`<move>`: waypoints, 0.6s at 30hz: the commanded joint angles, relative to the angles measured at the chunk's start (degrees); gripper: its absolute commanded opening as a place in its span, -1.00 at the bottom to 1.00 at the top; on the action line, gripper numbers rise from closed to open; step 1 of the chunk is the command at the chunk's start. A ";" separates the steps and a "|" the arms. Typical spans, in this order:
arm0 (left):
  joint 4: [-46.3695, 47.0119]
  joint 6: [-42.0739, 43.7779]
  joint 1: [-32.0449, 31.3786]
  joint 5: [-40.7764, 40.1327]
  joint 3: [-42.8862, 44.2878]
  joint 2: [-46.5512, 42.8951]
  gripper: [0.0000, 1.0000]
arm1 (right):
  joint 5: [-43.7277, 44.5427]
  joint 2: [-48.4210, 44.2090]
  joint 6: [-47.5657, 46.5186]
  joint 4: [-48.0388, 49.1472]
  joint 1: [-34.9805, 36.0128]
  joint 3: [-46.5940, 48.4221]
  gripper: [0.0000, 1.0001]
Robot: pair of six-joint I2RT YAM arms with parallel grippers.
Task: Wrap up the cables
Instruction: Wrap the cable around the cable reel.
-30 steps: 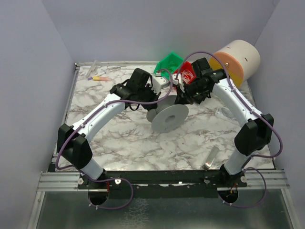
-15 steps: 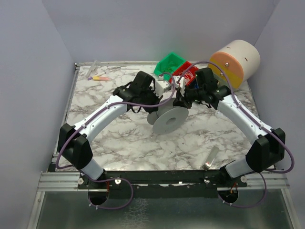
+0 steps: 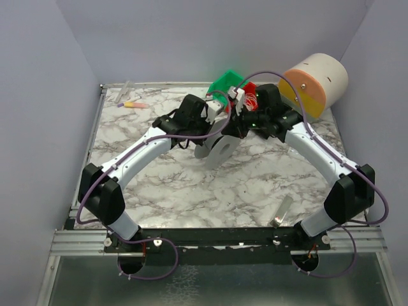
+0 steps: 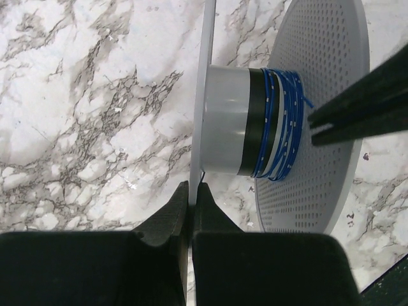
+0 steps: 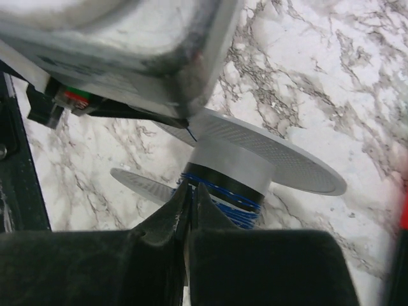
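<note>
Left gripper [image 4: 191,191] is clenched on a flange edge of the grey perforated plastic spool [image 4: 223,121]. The right gripper [image 5: 189,191] is pressed closed against the thin blue cable [image 4: 284,127] wound round the hub, above the middle of the marble table [image 3: 159,185].

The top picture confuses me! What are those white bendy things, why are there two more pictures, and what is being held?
Those are two robot arms bolted to a marble table. The wide picture looks down from above. The other two come from little cameras on each wrist. The left hand is shut on the thin edge of a grey spool with blue wire wound round it. The right hand is shut too, right beside that wire. Whether it pinches any is too small to tell. At the back sit a green bin and a red bin.
</note>
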 commanded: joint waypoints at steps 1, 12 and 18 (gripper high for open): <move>5.61 -7.46 0.45 -4.11 -0.56 0.70 -1.00 | -0.60 1.96 9.52 4.21 3.98 0.83 -0.99; 5.78 -18.00 2.83 1.80 1.27 3.37 -1.00 | 15.37 3.23 5.29 7.38 10.08 -2.80 -0.99; 5.78 -20.47 4.78 7.67 2.67 5.65 -1.00 | 20.01 0.30 -3.02 13.22 12.44 -10.39 -0.99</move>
